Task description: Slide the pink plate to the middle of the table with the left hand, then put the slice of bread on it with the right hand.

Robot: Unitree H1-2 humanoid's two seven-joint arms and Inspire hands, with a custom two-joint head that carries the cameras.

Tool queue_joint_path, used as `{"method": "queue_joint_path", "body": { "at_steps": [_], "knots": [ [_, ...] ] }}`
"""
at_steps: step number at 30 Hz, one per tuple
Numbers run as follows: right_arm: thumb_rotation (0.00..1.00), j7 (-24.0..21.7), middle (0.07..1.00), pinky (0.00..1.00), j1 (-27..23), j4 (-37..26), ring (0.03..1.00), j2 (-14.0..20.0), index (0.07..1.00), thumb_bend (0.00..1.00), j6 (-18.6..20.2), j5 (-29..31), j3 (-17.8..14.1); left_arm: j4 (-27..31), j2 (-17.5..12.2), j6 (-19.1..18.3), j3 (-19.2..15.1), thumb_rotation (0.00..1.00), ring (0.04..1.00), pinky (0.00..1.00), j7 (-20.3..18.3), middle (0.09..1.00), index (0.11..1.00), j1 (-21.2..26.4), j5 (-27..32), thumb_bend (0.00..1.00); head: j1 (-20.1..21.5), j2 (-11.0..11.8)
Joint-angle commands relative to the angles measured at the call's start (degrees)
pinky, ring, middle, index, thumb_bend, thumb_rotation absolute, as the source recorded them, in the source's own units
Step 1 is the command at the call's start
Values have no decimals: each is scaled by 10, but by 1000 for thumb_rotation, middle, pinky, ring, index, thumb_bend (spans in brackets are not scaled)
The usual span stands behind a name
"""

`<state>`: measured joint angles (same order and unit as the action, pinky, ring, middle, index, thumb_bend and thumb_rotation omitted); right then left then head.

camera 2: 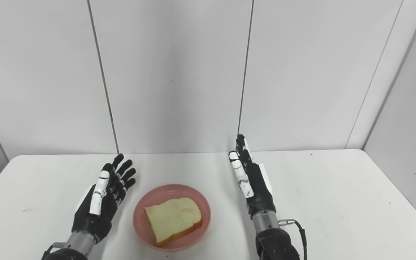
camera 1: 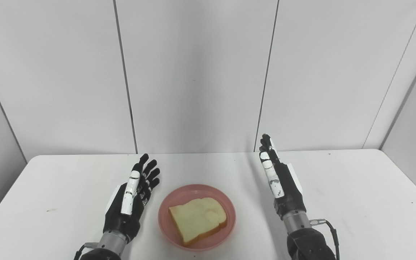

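The pink plate (camera 1: 168, 211) sits on the white table near the front middle. The slice of bread (camera 1: 198, 219) lies flat on it. My left hand (camera 1: 132, 198) is open and empty, just left of the plate, fingers stretched forward and apart from the rim. My right hand (camera 1: 278, 180) is open and empty, right of the plate, held edge-on with fingers straight and pointing away from me. Both hands hover or rest near the table surface; neither touches the plate or bread. The same shows in the right eye view: plate (camera 2: 141, 216), bread (camera 2: 173, 220).
The white table (camera 1: 356, 187) runs to a far edge against grey wall panels. A cable (camera 1: 332, 229) loops from my right wrist.
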<state>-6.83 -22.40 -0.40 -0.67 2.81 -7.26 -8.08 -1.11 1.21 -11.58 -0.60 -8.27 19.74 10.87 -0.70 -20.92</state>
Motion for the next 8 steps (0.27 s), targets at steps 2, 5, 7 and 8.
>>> {"method": "queue_joint_path", "body": {
  "at_steps": [2,5,7,8],
  "knots": [
    [1000,16,1000,1000,-13,-6,1000,9,1000,304,-30,15,8,12,3,27,3,1000,962,980,3,969,979,24,-5,498,0,1],
    [1000,23,1000,1000,-13,-2,1000,13,1000,289,-34,23,14,10,5,30,3,1000,962,981,4,970,977,25,-4,496,-1,1],
    [1000,26,1000,1000,-13,-1,1000,16,1000,291,-35,28,17,9,6,32,4,1000,962,981,5,970,977,25,-5,492,0,-1],
    [1000,24,1000,1000,-13,-2,1000,14,1000,290,-25,42,14,9,5,32,4,1000,961,976,5,969,976,25,-5,494,0,-1]
  ]
}}
